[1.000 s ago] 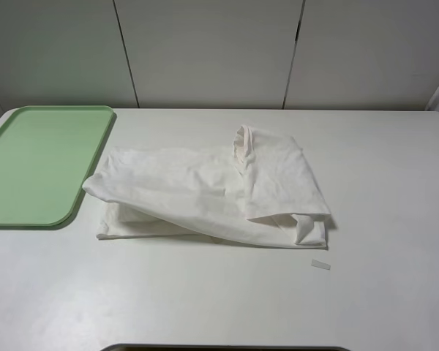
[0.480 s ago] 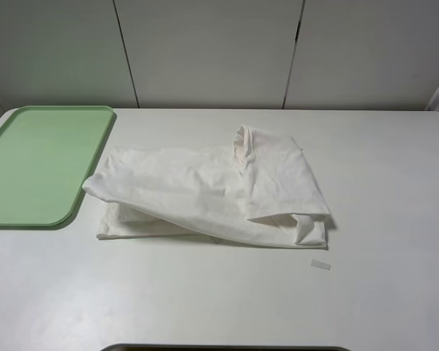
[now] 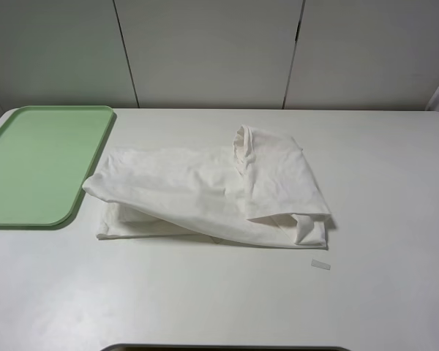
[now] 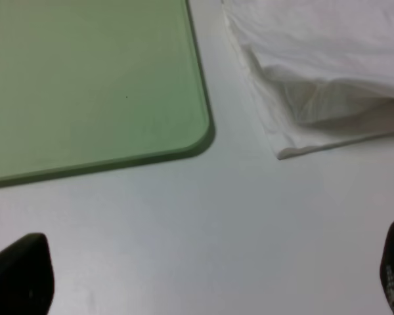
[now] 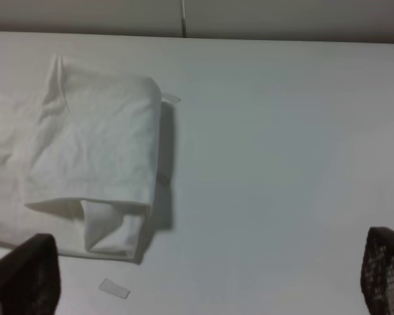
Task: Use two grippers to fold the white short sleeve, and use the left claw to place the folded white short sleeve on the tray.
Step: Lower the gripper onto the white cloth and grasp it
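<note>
Beside the pale green rectangular plastic tray [image 3: 36,161], seen from overhead, the loosely folded white cotton short sleeve [image 3: 205,190] lies on the white table [image 3: 380,219], unchanged from a second ago.

Left wrist view: the left claw [image 4: 207,272] hovers near the tray's corner, jaws wide, empty.

Right wrist view: the right gripper [image 5: 203,272] gapes wide and empty, off the shirt end farthest from the tray.

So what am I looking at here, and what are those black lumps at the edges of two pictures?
This is a two-armed robot at a white table. The wide picture comes from a camera mounted high; neither arm shows there. The other two come from cameras on its wrists, so the black lumps are the left fingers and the right fingers, both spread open, holding nothing. On the table lie a loosely folded white T-shirt, a pale green tray beside it, and a small white tape strip.
</note>
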